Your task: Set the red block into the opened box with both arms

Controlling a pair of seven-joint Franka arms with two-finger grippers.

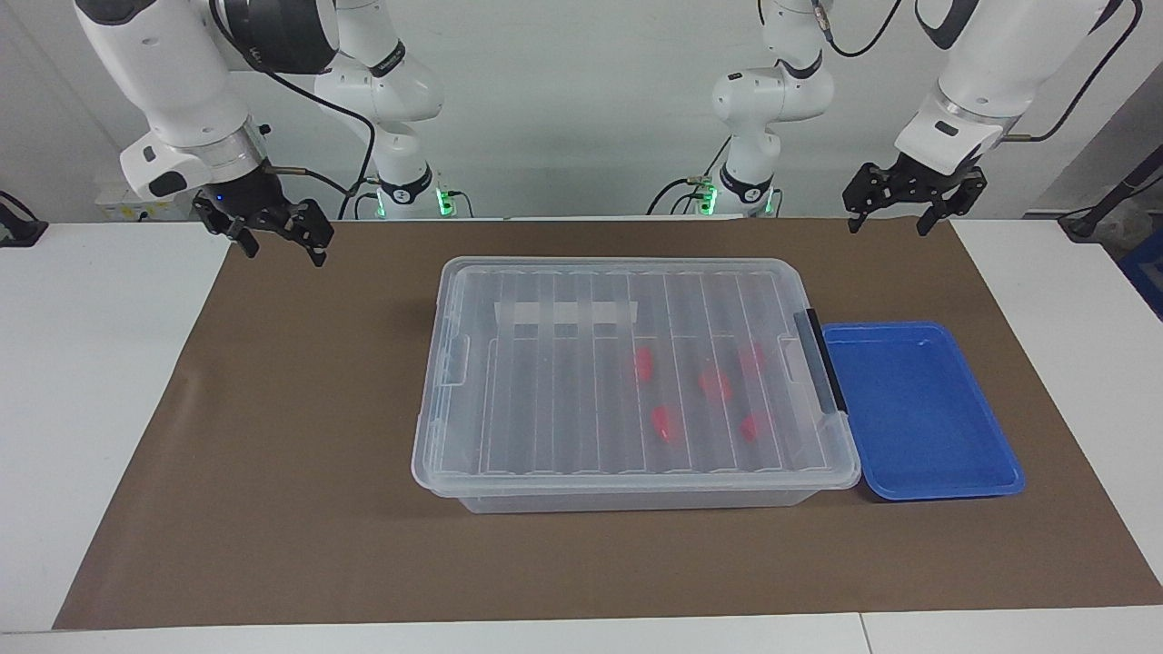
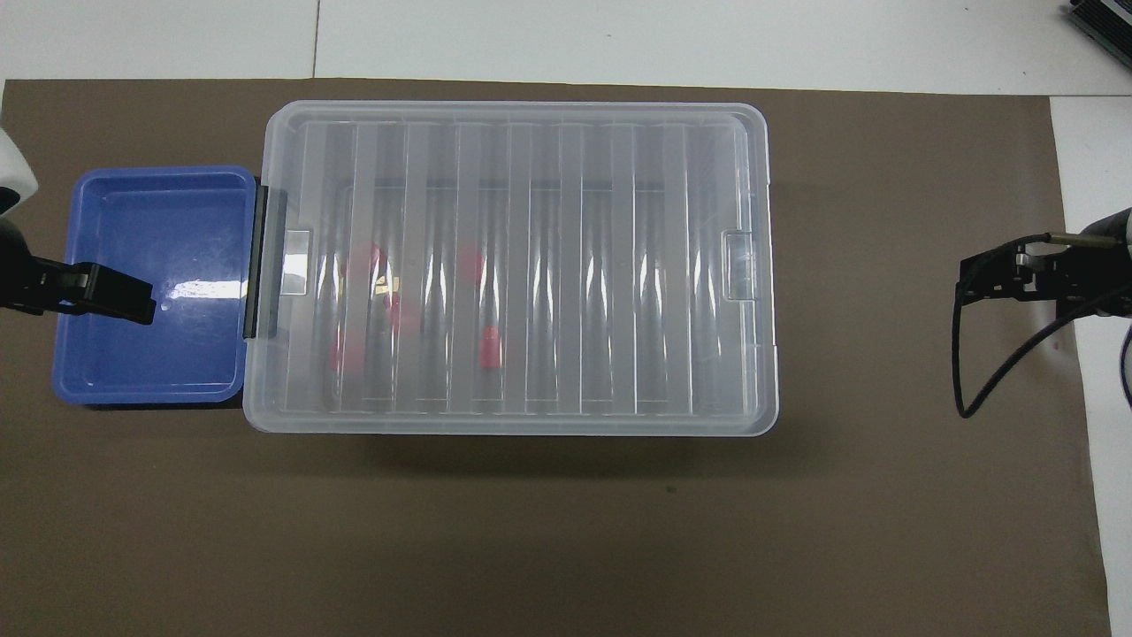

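my left gripper (image 1: 899, 204) hangs with its fingers apart and empty over the brown mat's edge near my base, up above the shallow blue plastic tray (image 1: 918, 413), and my right gripper (image 1: 277, 238) hangs likewise apart and empty over the mat at the right arm's end of the counter (image 1: 91, 381); both are clear of everything, which i judge leaves the middle free. the large clear plastic box (image 1: 627, 486) sits between them, its ribbed transparent lid (image 1: 563, 381) flat on top with the dark grey handle (image 1: 822, 372) touching the tray. through the lid i see 5 small bright red plastic blocks (image 1: 714, 385) lying on the box floor, clustered toward the handle end. the tray holds nothing, so i judge the blocks are all packed and the closed lid keeps them in; no red block is left outside.
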